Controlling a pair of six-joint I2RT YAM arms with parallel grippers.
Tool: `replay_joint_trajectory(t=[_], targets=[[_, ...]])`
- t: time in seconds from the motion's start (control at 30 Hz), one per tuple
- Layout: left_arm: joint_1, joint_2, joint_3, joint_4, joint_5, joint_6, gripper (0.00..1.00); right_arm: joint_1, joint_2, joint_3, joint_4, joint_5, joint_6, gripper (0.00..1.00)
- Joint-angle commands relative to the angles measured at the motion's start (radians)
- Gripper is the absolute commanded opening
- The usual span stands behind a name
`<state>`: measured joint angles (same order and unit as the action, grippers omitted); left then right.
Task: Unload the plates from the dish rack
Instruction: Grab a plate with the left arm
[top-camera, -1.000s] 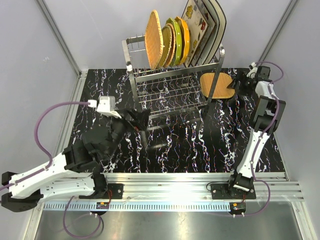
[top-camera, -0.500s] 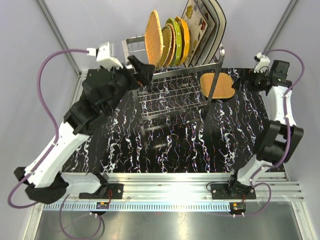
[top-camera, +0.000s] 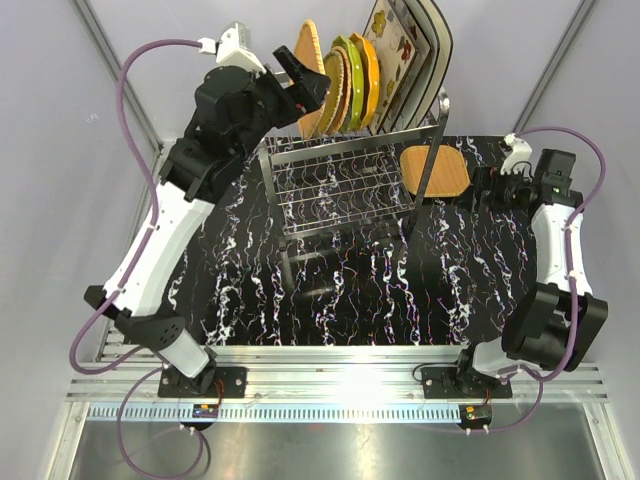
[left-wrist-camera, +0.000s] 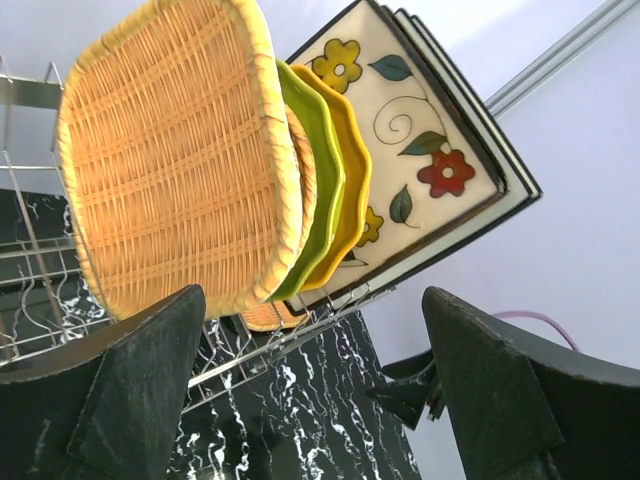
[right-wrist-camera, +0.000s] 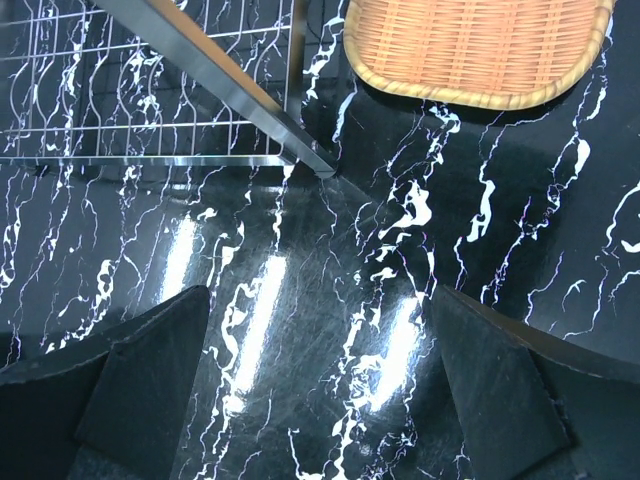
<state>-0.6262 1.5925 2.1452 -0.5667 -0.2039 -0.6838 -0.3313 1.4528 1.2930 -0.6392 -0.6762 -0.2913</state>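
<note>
Jaws of the left gripper (left-wrist-camera: 315, 385) spread; woven plate (left-wrist-camera: 170, 160) standing in the rack (top-camera: 340, 185) directly ahead. Jaws of the right gripper (right-wrist-camera: 320, 395) spread; flat woven plate (right-wrist-camera: 480, 45) ahead, rightward.

From where I stand, the top tier of the dish rack (top-camera: 340, 180) is packed face to face: the tan woven plate (left-wrist-camera: 170, 170) is outermost, the green plate (left-wrist-camera: 318, 170) and orange plate (left-wrist-camera: 352, 190) sit tight behind it, and the square floral plates (left-wrist-camera: 420, 130) come last, with barely a slit between any of them. The only open side is the woven one's left face, where the left gripper (left-wrist-camera: 310, 292) hangs with its jaws spread wide. Low on the right, the rack's corner post (right-wrist-camera: 220, 85) slants between the lower tier and the flat woven plate (right-wrist-camera: 480, 40) on the table (top-camera: 380, 290), and the right gripper (right-wrist-camera: 320, 290), jaws wide, has bare marble beneath it just short of that plate's rim.
</note>
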Motion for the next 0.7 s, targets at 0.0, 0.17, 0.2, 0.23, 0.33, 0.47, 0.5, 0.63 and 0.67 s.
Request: replay_joint_trajectory(t=[0.0, 0.17, 0.2, 0.23, 0.33, 0.47, 0.5, 0.63, 0.67], targets=[[0.02, 0.043, 0.059, 0.036, 0.049, -0.046, 0.9, 0.0, -0.055, -0.006, 0.0, -0.034, -0.006, 1.0], [0.036, 0.148, 0.188, 0.044, 0.067, -0.063, 0.83, 0.0, -0.063, -0.008, -0.004, -0.039, 0.006, 1.0], [0.036, 0.168, 0.218, 0.025, 0.06, -0.06, 0.82, 0.0, -0.063, -0.012, -0.001, -0.04, 0.009, 1.0], [0.036, 0.182, 0.255, 0.024, 0.051, -0.053, 0.8, 0.0, -0.066, -0.012, -0.001, -0.043, 0.011, 1.0], [0.036, 0.211, 0.26, 0.054, 0.002, -0.025, 0.79, 0.0, -0.071, -0.015, -0.001, -0.046, 0.018, 1.0], [0.042, 0.254, 0.286, 0.067, -0.055, 0.007, 0.75, 0.0, -0.074, -0.014, 0.01, -0.046, 0.027, 1.0], [0.042, 0.262, 0.295, 0.065, -0.058, 0.007, 0.74, 0.0, -0.074, -0.011, 0.01, -0.046, 0.029, 1.0], [0.042, 0.29, 0.315, 0.079, -0.081, 0.041, 0.7, 0.0, -0.077, 0.005, 0.006, -0.056, 0.041, 1.0], [0.042, 0.291, 0.315, 0.083, -0.087, 0.044, 0.69, -0.002, -0.077, 0.008, 0.004, -0.057, 0.044, 1.0]])
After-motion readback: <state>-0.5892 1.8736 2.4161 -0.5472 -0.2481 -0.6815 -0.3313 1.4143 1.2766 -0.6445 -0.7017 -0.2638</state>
